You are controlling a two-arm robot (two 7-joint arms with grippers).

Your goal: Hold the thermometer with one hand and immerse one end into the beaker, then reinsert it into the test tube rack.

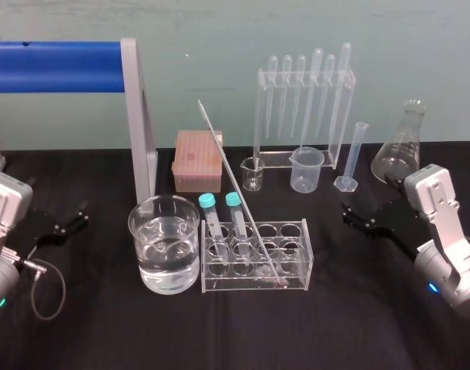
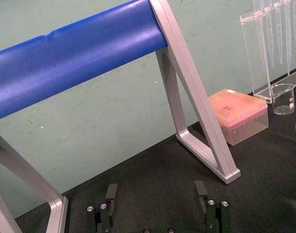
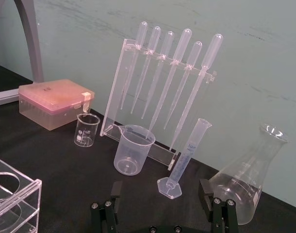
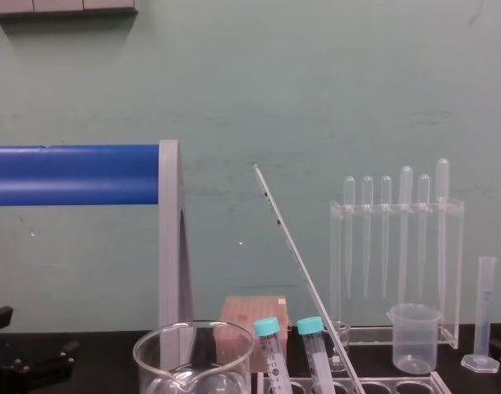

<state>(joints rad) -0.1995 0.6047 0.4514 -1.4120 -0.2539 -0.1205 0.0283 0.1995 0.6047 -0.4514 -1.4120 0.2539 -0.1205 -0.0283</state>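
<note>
Glass thermometer is propped tilted in the rack, just beside the beaker, so only a short carry is judged needed. Left gripper and right gripper are held spread and empty at the sides.

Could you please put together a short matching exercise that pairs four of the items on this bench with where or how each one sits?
Things:
1. thermometer
2. beaker
3. Erlenmeyer flask
4. pipettes

States:
A. hanging upright in the tall clear stand
B. leaning at a slant in the test tube rack
C. holding clear liquid, just left of the rack
D. far right, behind the open right gripper

Pairs: 1-B, 2-C, 3-D, 4-A.

The left gripper rests open at the left.
</note>
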